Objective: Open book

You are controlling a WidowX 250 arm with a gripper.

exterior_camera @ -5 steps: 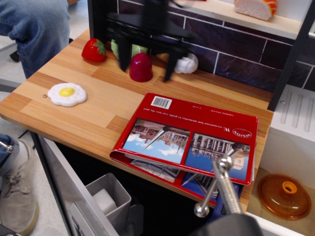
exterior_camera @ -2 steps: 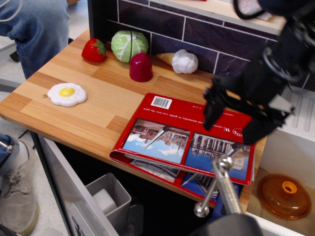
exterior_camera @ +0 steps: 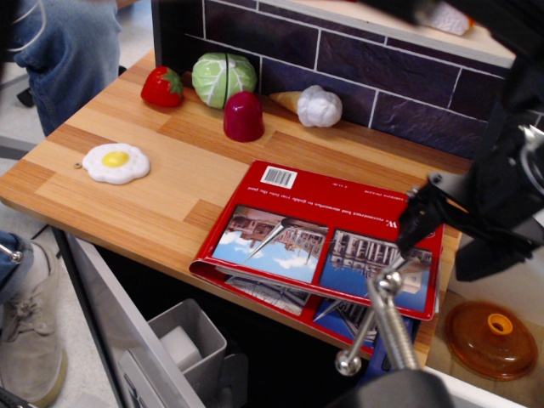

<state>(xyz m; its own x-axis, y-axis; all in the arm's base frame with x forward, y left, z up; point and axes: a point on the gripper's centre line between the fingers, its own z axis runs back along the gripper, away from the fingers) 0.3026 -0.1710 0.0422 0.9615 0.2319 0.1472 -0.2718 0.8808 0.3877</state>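
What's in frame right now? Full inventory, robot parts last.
book: 1, red cover with two building photos, closed, front right of the counter, overhanging its edge
fried egg: 1, white and yellow, counter left
strawberry: 1, red, back left
cabbage: 1, green, back, beside the strawberry
dark red domed toy: 1, in front of the cabbage
white garlic-like toy: 1, back centre, by the tile wall
orange lid: 1, lower right, below counter level
grey bin: 1, under the counter
metal rod with ball ends: 1, bottom foreground
person's leg and shoe: jeans, far left
claw: 1, black, over the book's right edge; open or shut unclear
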